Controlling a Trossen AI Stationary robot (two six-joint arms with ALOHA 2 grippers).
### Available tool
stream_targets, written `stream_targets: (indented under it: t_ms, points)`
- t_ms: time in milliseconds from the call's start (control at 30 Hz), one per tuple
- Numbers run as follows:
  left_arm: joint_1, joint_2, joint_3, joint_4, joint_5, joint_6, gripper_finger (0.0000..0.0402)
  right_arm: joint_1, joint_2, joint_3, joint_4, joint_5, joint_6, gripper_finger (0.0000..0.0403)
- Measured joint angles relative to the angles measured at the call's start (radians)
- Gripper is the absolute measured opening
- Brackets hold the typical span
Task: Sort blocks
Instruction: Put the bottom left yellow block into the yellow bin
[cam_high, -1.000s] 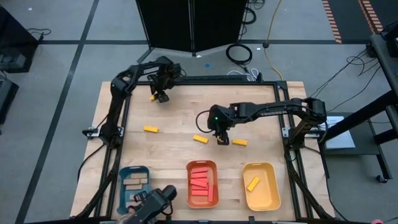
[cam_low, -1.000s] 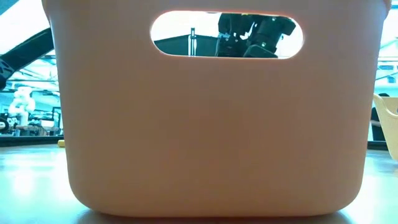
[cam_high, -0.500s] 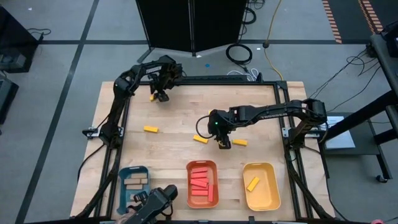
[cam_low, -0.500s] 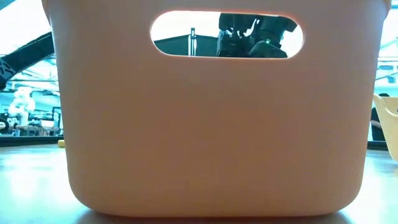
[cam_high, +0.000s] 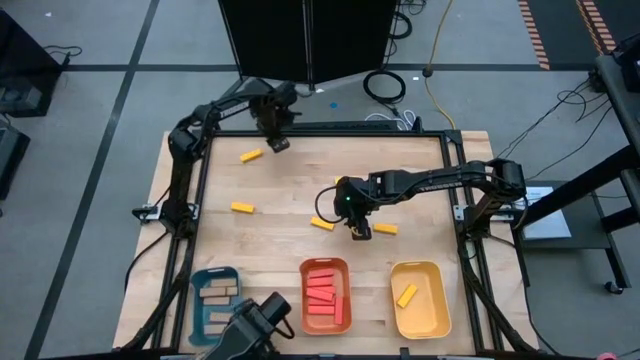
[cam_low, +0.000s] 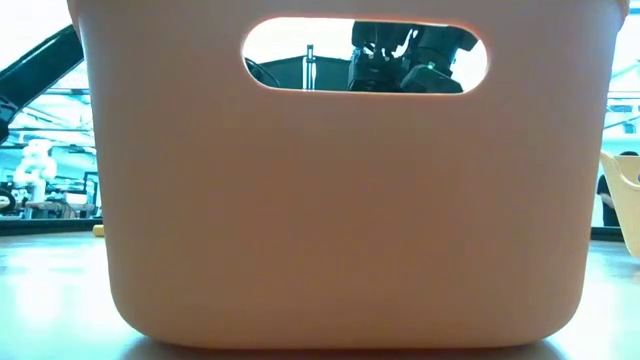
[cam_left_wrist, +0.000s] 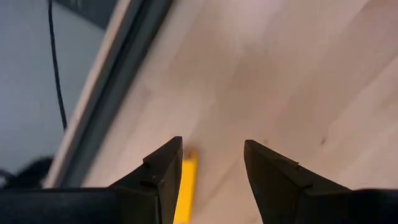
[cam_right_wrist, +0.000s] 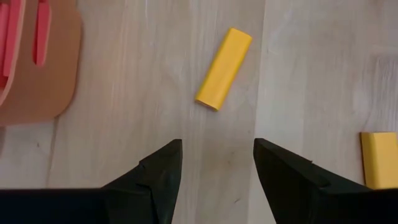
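Three trays in a row along the counter's (cam_high: 270, 250) near edge: left tray (cam_high: 216, 296), middle tray (cam_high: 325, 295), right tray (cam_high: 419, 298), each with blocks inside. Five loose blocks farther back: one (cam_high: 250, 155) near the far left corner, one (cam_high: 242, 208) left of centre, two (cam_high: 321, 223) (cam_high: 385, 229) mid-counter, either side of the right hand (cam_high: 361, 234), one partly hidden behind it. Left hand (cam_high: 279, 143) at the far edge.
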Motion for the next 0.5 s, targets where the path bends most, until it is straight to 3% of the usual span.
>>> stream_targets:
  t_ms: [233,400,500]
  points:
    - [-0.048,-0.002,-0.059,0.117,0.164,0.182,0.0169,0.002,0.000,0.000,-0.001,0.000,0.009,0.0194]
    - [-0.114,-0.019,-0.152,0.066,0.176,0.211,0.0168,0.002,0.000,0.000,0.000,0.000,0.002,0.0194]
    - [-0.173,-0.102,-0.263,0.153,0.223,0.207,0.0164,0.002,0.000,0.000,0.006,0.000,-0.019,0.0194]
